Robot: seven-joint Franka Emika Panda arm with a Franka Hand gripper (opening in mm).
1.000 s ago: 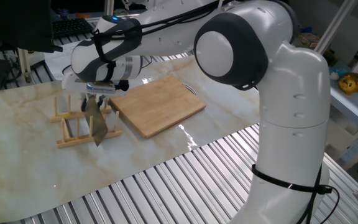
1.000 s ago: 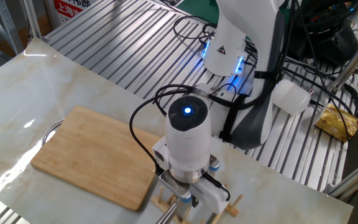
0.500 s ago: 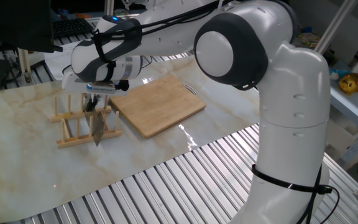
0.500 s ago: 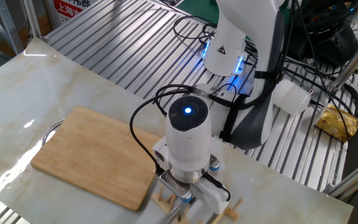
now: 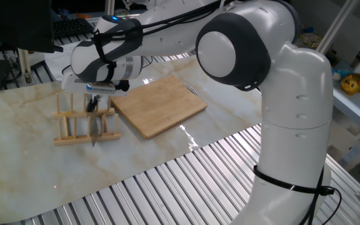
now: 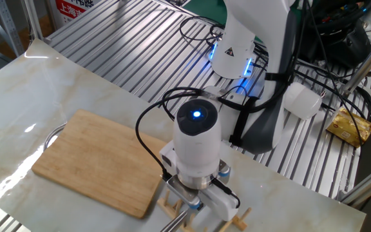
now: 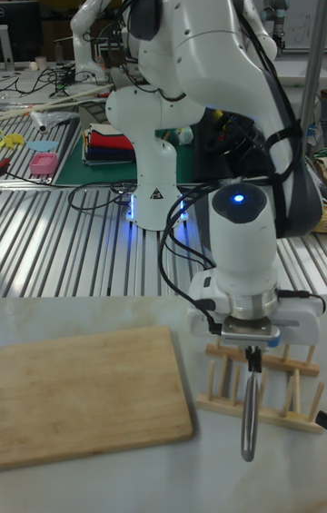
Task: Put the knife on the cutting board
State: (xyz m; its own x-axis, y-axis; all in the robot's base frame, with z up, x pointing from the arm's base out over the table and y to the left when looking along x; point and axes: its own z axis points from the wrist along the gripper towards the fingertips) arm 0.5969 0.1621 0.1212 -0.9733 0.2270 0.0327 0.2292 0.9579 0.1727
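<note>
The knife [image 5: 94, 130] lies among the dowels of a wooden peg rack [image 5: 74, 127], handle towards the tall view's camera, blade thin and edge-on in this view. My gripper [image 5: 93, 103] is shut on its handle from above. In the tall view the gripper [image 7: 251, 351] holds the knife [image 7: 247, 427] in front of the rack [image 7: 292, 386]. The cutting board [image 5: 158, 105] lies flat just right of the rack, bare; it shows too as the cutting board [image 7: 86, 395] and the cutting board [image 6: 98, 161]. At the other fixed view's bottom edge, the knife [image 6: 174, 223] is mostly cut off.
The marble top [image 5: 17, 125] is bordered by ribbed metal decking [image 5: 167, 187]. My arm's base [image 7: 154, 177] and cables [image 6: 198, 29] stand behind the board. A gold bag [image 6: 350, 125] and folded cloths [image 7: 109, 145] lie off the marble.
The knife has turned about its long axis, from broad face to edge-on in one fixed view. The rack has shifted slightly left and now sits level.
</note>
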